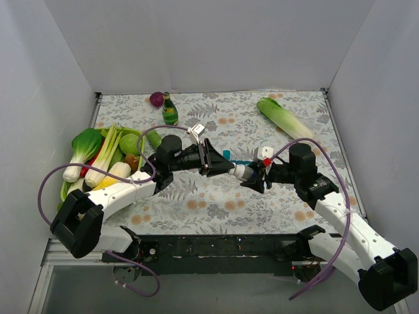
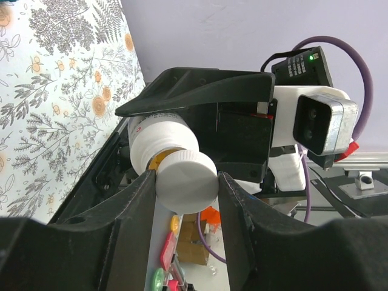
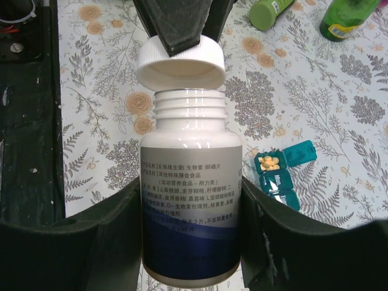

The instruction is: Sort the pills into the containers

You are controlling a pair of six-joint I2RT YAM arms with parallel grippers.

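We see a small green bottle point(image 1: 170, 112) far back on the bench point(image 1: 275, 196). Our left jaws grip a white plastic cap point(image 2: 187, 176), and our right jaws grip a white plastic pill bottle point(image 3: 191, 200), which half hides the teal-blue plastic pill box point(image 3: 285, 173) on the bench beneath.

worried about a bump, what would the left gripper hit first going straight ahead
Probably the open neck of the white bottle, held by the right gripper facing it. The left gripper holds the cap just off that neck; the gap's depth is unclear.
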